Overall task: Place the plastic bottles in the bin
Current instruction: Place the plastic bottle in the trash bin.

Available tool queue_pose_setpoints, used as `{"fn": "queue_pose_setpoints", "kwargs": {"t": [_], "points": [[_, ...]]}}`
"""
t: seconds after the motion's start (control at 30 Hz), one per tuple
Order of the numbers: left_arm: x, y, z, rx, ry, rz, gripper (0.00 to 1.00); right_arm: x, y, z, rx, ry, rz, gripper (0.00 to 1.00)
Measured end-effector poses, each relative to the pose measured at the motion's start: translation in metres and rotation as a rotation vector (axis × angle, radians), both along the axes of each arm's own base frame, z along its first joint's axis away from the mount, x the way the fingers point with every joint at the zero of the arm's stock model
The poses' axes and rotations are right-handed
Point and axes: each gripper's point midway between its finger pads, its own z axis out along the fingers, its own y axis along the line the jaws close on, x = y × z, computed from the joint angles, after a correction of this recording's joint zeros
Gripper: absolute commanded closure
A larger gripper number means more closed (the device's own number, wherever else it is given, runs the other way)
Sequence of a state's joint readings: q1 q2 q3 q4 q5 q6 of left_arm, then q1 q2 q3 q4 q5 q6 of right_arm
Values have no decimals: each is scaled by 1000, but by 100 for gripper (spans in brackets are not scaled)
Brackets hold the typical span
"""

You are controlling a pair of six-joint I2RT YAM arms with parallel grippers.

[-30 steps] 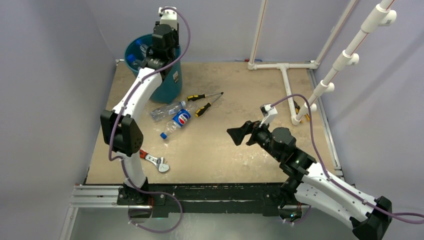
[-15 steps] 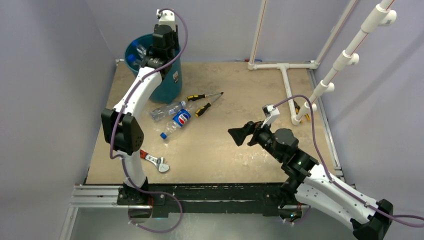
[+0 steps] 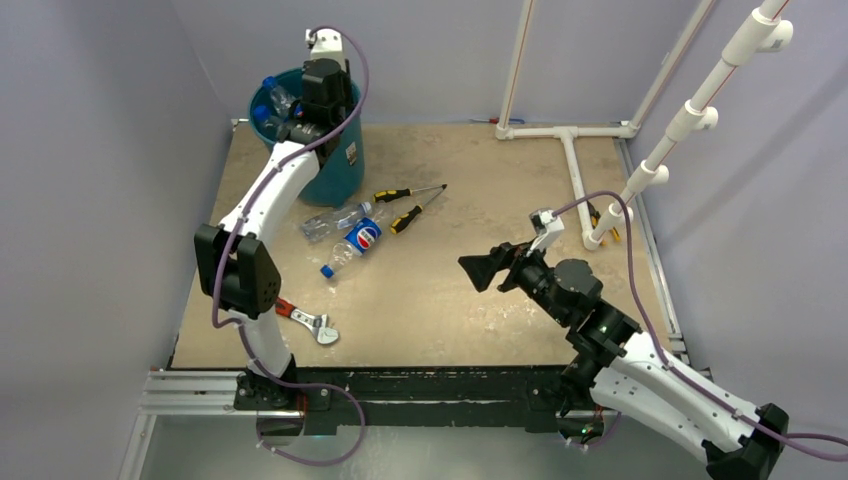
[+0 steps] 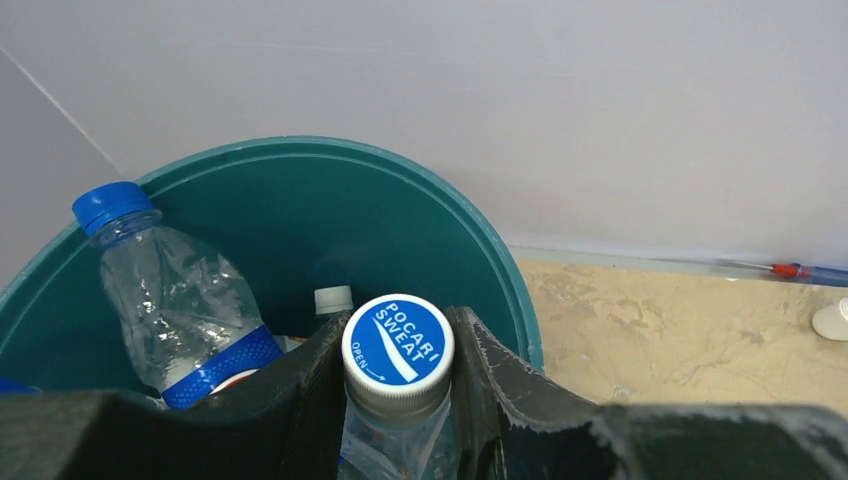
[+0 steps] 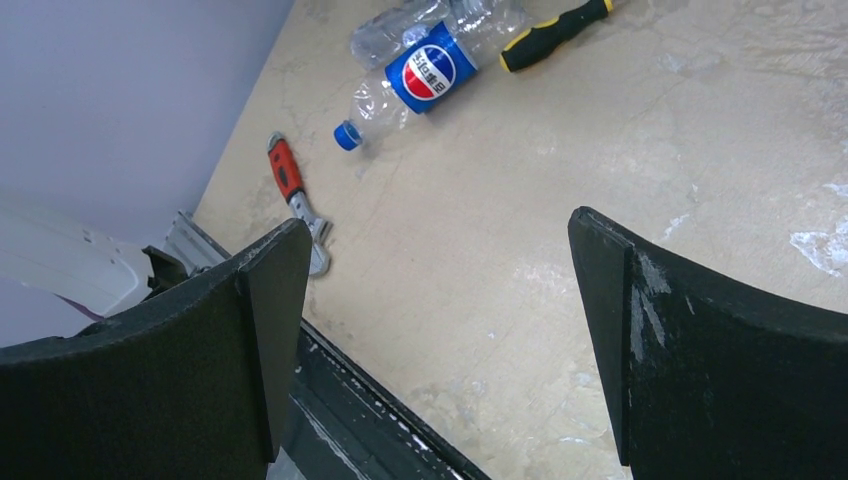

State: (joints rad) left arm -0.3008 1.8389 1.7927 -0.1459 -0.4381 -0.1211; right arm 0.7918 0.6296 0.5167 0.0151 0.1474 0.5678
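The teal bin [image 3: 341, 170] stands at the table's far left, and its rim [image 4: 470, 215] fills the left wrist view. My left gripper [image 3: 300, 122] hangs over it, shut on the neck of a clear bottle with a blue-and-white Pocari Sweat cap [image 4: 397, 342]. Inside the bin lie a blue-capped bottle [image 4: 175, 300] and a white-capped one [image 4: 333, 299]. On the table in front of the bin lie a clear bottle [image 3: 335, 221] and a Pepsi bottle [image 3: 356, 242] [image 5: 421, 74]. My right gripper [image 3: 481, 270] [image 5: 440, 330] hovers open over bare table, holding nothing.
Two yellow-and-black screwdrivers [image 3: 410, 191] [image 3: 416, 214] lie right of the loose bottles. A red-handled wrench [image 3: 305, 320] lies near the front left edge. A white pipe frame [image 3: 573, 160] occupies the back right. Grey walls close in on three sides.
My left gripper has come down a little over the bin, still holding the bottle. The right arm has barely moved, its jaws still wide.
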Motion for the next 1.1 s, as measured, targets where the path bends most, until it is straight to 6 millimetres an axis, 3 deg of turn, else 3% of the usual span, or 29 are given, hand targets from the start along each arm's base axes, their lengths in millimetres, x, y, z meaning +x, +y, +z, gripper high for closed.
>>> {"fn": "queue_pose_setpoints", "kwargs": {"t": [0.17, 0.2, 0.23, 0.37, 0.47, 0.6, 0.8, 0.9, 1.0, 1.1], "points": [[-3, 1, -5, -3, 21, 7, 21, -2, -2, 9, 25, -21, 1, 2], [-4, 2, -7, -2, 31, 11, 10, -2, -2, 9, 27, -20, 0, 2], [-5, 3, -9, -4, 39, 18, 5, -2, -2, 9, 29, -20, 0, 2], [-8, 9, -12, -7, 54, 50, 1, -3, -2, 10, 32, -19, 2, 2], [-15, 14, 0, -9, 34, 66, 1, -3, -1, 10, 32, -20, 4, 3], [-37, 25, 42, -35, -57, 90, 1, -3, 0, 12, 41, -22, 8, 3], [-84, 40, 123, -111, -256, 95, 4, -3, 0, 14, 54, -23, 9, 3], [-103, 41, 140, -160, -294, 77, 3, -4, 2, 15, 60, -24, 15, 4], [-123, 37, 123, -217, -249, 41, 1, -5, 4, 17, 69, -28, 27, 4], [-156, 31, 67, -296, -130, -2, 1, -4, 7, 14, 73, -30, 35, 4]]}}
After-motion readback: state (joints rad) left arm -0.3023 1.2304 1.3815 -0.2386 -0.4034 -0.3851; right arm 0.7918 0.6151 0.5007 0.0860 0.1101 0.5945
